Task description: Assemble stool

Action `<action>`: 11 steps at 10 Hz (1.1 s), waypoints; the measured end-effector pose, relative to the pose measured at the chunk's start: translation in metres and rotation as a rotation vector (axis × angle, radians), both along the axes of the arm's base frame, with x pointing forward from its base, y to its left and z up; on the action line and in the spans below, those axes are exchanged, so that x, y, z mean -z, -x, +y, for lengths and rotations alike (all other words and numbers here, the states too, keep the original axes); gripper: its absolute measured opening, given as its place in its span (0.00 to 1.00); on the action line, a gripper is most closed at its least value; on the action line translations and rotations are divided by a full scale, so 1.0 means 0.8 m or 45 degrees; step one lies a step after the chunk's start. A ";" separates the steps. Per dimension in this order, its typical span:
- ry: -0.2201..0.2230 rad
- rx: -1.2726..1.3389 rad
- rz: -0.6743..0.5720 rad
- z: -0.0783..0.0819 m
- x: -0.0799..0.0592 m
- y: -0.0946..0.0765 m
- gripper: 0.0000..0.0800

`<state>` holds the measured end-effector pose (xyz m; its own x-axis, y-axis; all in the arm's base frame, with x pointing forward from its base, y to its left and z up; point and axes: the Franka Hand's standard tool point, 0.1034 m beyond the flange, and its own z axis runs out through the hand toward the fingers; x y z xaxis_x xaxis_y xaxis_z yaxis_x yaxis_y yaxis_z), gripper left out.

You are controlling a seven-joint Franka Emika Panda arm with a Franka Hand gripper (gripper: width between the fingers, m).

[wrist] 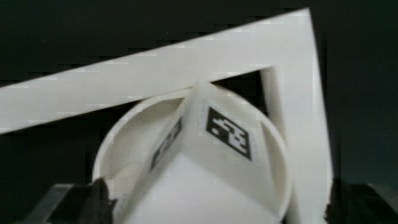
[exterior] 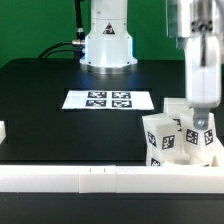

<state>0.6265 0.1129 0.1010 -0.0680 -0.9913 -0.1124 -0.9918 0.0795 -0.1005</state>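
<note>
My gripper [exterior: 201, 124] hangs at the exterior view's right, down among the white stool parts in the corner of the rail. It is opening around a blocky white leg [wrist: 222, 160] with a black-and-white tag; the leg is in the gap between the dark fingers [wrist: 79, 203]. Under the leg lies the round seat, whose rim [wrist: 111, 150] curves beside it. In the exterior view a tagged white leg [exterior: 159, 140] stands upright beside the gripper, and another tagged part [exterior: 196, 141] sits under it. Whether the released leg touches the seat is hidden.
The long white border rail [exterior: 90, 178] runs along the table's front and turns a corner behind the seat [wrist: 196, 60]. The marker board [exterior: 110, 99] lies flat mid-table before the robot base [exterior: 108, 40]. A small white piece [exterior: 3, 130] sits at the left edge.
</note>
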 end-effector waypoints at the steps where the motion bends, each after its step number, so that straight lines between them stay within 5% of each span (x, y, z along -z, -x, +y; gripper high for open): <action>1: 0.017 -0.228 -0.013 -0.001 -0.006 0.001 0.80; 5: 0.054 -0.550 -0.034 -0.003 -0.001 0.002 0.81; 8: 0.111 -1.232 -0.093 -0.006 -0.012 -0.003 0.81; 11: 0.160 -1.548 -0.103 -0.009 -0.012 -0.003 0.81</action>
<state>0.6289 0.1059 0.1104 0.9121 -0.4090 0.0278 -0.4042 -0.9086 -0.1051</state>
